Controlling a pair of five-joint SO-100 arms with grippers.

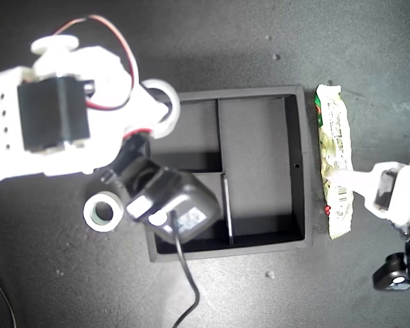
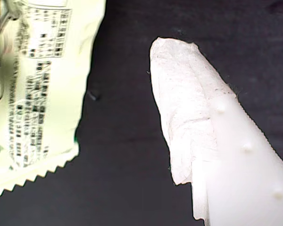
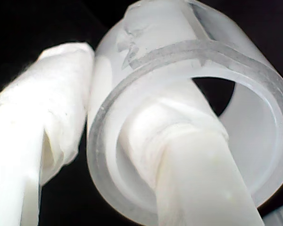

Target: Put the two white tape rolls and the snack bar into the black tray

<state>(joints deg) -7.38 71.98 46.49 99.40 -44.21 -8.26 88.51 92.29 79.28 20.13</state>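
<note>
One white tape roll (image 1: 171, 96) hangs over the black tray's (image 1: 297, 171) far-left corner in the exterior view. My second gripper (image 1: 156, 113) is shut on this roll (image 3: 236, 61), with one finger through its hole and the other against its outer wall. A second white tape roll (image 1: 104, 212) with a greenish inner rim lies on the table off the tray's left side in that view. The snack bar (image 1: 335, 164) lies lengthwise just outside the tray's right wall. My first gripper (image 1: 342, 181) is open, with one padded finger (image 2: 193, 122) beside the bar's (image 2: 37, 89) crimped end.
The second arm's black wrist camera block (image 1: 167, 205) and its cable (image 1: 188, 287) hang over the tray's near-left compartment, hiding part of it. A black part of the first arm (image 1: 396, 273) sits at the exterior view's lower right. Small specks dot the dark table.
</note>
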